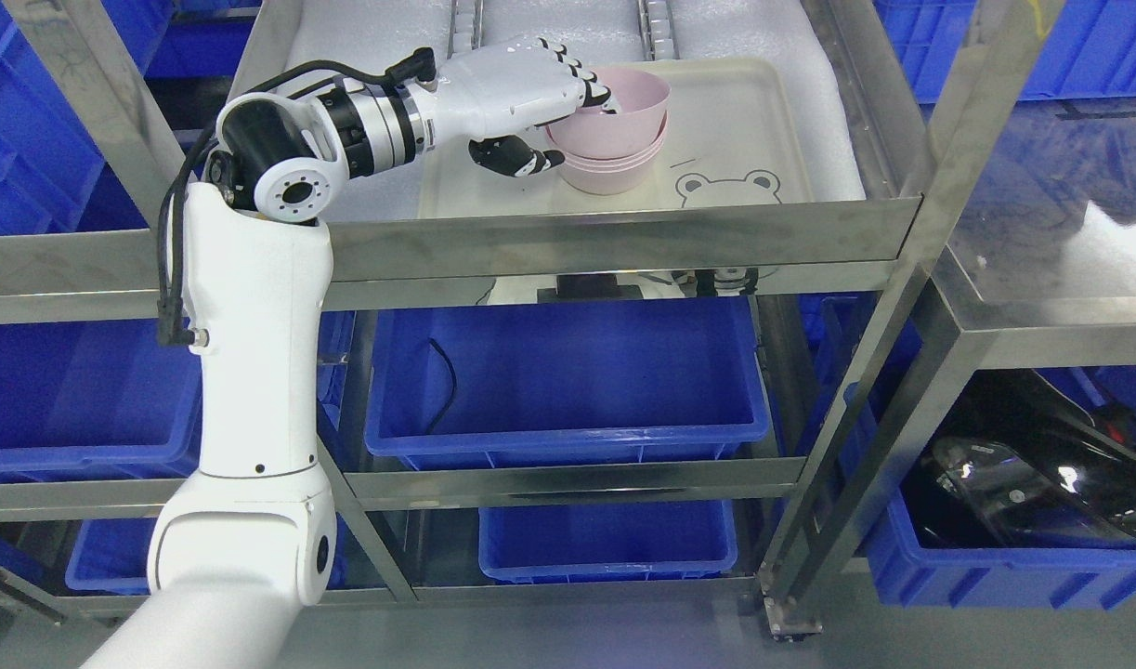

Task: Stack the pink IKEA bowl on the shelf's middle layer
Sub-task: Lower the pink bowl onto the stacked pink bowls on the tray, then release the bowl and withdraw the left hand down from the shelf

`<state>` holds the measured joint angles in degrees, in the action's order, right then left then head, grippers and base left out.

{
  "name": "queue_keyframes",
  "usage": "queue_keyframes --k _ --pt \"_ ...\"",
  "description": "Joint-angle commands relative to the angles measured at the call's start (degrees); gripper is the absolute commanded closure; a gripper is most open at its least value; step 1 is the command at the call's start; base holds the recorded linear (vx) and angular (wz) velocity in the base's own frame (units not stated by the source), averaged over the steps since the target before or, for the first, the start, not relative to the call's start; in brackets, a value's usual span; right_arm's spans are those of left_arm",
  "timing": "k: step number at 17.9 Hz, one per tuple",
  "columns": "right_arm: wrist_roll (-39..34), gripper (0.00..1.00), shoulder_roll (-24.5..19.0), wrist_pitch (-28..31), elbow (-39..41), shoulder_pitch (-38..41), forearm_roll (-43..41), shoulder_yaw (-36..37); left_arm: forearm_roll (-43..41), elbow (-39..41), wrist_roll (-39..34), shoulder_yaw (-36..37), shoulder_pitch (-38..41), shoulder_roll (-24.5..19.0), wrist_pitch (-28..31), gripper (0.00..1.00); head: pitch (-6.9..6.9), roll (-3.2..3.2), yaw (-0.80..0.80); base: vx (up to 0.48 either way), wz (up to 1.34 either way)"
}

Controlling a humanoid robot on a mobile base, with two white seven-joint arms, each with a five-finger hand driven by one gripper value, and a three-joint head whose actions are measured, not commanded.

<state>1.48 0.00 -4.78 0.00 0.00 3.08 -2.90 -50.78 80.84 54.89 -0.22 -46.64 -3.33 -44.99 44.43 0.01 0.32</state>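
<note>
While over the tray [744, 111], left hand [512, 93] fingers [586, 85] pinched on top pink bowl [623, 116] rim.

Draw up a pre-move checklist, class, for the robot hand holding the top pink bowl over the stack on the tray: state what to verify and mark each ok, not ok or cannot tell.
1. Left hand grips the top pink plastic bowl, fingers over the rim, thumb outside: ok.
2. Top bowl sits level in the stack of pink bowls: not ok, it is tilted.
3. Stack stands on the cream bear-print tray: ok.
4. Tray lies fully on the steel shelf: ok.
5. Bowl fully nested: cannot tell.
6. Right hand clear of the work: cannot tell, out of view.
</note>
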Motion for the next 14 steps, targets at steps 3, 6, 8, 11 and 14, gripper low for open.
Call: queue_keyframes --k 3,6,8,11,14 --pt "0.0 0.0 1.0 0.0 1.0 1.3 0.0 0.0 3.1 -1.7 -0.1 -6.7 -0.6 2.3 0.0 0.0 0.0 0.0 0.0 0.0 0.0" --pt "0.0 0.0 1.0 0.0 1.0 1.3 0.0 0.0 20.5 -1.7 -0.1 -7.3 -1.7 2.3 1.4 0.0 0.0 0.0 0.0 0.0 0.0" --pt "0.0 0.0 1.0 0.0 1.0 1.3 0.0 0.0 34.8 -1.0 -1.4 -0.7 0.6 2.3 3.0 0.0 0.0 0.0 0.0 0.0 0.0" --pt "0.0 0.0 1.0 0.0 1.0 1.3 0.0 0.0 38.8 2.8 -6.6 15.0 8.4 2.3 3.4 0.0 0.0 0.0 0.0 0.0 0.0" --pt "0.0 0.0 1.0 0.0 1.0 1.3 0.0 0.0 39.0 3.2 -10.1 25.7 14.0 2.3 2.1 0.0 0.0 0.0 0.0 0.0 0.0"
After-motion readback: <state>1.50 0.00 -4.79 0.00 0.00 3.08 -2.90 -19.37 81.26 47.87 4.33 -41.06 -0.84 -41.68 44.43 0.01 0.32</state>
